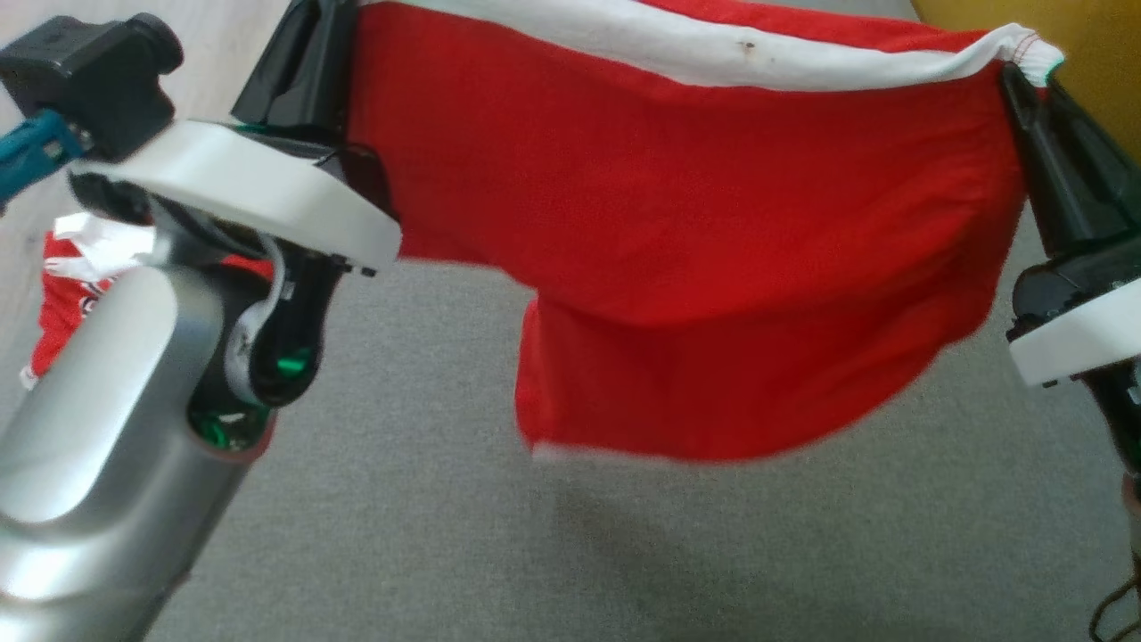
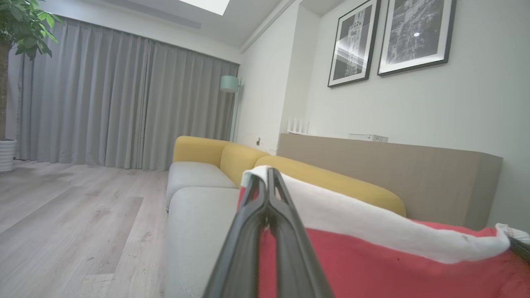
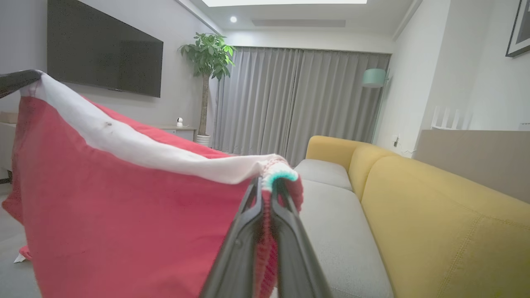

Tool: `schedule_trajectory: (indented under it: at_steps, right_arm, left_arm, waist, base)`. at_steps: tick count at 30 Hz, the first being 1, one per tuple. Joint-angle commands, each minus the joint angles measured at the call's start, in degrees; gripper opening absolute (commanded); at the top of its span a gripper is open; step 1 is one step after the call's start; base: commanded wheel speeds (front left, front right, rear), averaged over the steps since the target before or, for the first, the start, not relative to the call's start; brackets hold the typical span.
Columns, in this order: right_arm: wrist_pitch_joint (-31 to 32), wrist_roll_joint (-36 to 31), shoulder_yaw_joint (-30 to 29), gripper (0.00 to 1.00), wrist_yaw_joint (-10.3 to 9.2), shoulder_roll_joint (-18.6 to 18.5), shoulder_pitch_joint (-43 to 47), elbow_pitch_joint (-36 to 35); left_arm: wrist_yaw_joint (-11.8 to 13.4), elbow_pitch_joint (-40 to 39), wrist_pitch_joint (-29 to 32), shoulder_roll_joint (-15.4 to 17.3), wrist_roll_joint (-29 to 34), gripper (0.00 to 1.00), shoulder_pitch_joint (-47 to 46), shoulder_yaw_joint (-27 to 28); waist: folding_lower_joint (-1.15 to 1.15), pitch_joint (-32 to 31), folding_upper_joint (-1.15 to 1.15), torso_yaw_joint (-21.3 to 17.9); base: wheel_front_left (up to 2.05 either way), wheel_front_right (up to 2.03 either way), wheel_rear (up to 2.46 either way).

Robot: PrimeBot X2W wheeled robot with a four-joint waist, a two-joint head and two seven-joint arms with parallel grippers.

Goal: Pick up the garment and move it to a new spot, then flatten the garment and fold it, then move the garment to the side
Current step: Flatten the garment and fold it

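The garment, red shorts with a white side stripe, hangs stretched between both grippers above the grey sofa seat. My left gripper is shut on the side stripe's left end at the top of the head view. My right gripper is shut on the right end, where the elastic bunches. In the left wrist view the left gripper pinches the white side stripe, with the garment trailing right. In the right wrist view the right gripper clamps the gathered corner, and the garment spreads out to the left.
Another red and white cloth lies at the left edge behind my left forearm. A yellow sofa backrest runs along the right. Wooden floor lies beyond the sofa, with curtains, a potted plant and a wall television.
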Motion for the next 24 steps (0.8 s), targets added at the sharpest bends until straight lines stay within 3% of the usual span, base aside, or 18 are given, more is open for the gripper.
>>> schedule_trajectory:
  at_steps: [1, 7, 12, 16, 19, 24]
  right_arm:
    - [1.14, -0.38, 0.81, 0.0, 0.44, -0.37, -2.07, -2.22]
    - [3.15, 0.77, 5.46, 0.0, 0.44, -1.07, -7.65, 3.27]
    - [0.27, 0.47, 8.62, 0.0, 0.44, -0.09, -18.94, 13.35]
    - [-6.08, -2.98, 9.41, 0.0, 0.44, 2.11, -31.36, 24.17]
    - [-12.76, -8.28, 8.9, 0.0, 0.44, 3.88, -40.22, 32.2]
    - [-21.41, -14.94, 8.81, 0.0, 0.44, 7.39, -48.95, 44.17]
  left_arm:
    - [0.61, -1.7, 1.13, 3.18, 0.83, 0.0, -3.6, 3.3]
    - [0.78, 0.45, 3.18, 4.5, 1.4, 0.0, -5.35, 2.99]
    - [-1.09, 7.45, 3.66, 5.18, 4.36, 0.0, -12.26, 2.04]
    - [-3.26, 14.39, 0.58, 4.15, 7.88, 0.0, -21.28, 2.07]
    - [-4.29, 19.5, -4.07, 1.48, 9.37, 0.0, -27.54, 2.99]
    - [-6.22, 26.52, -10.0, -1.96, 10.63, 0.0, -32.15, 2.66]
  waist:
    - [0.01, 1.08, 0.0, -0.74]
    - [0.01, 6.37, 0.0, -2.22]
    - [0.01, 12.82, 0.0, -3.4]
    - [0.01, 16.76, 0.0, -3.78]
    - [0.01, 19.15, 0.0, -3.47]
    - [0.01, 23.55, 0.0, -2.21]
  base:
    - [0.0, 0.0, 0.0]
    - [0.0, 0.0, 0.0]
    - [0.0, 0.0, 0.0]
    - [0.0, 0.0, 0.0]
    - [0.0, 0.0, 0.0]
    - [0.0, 0.0, 0.0]
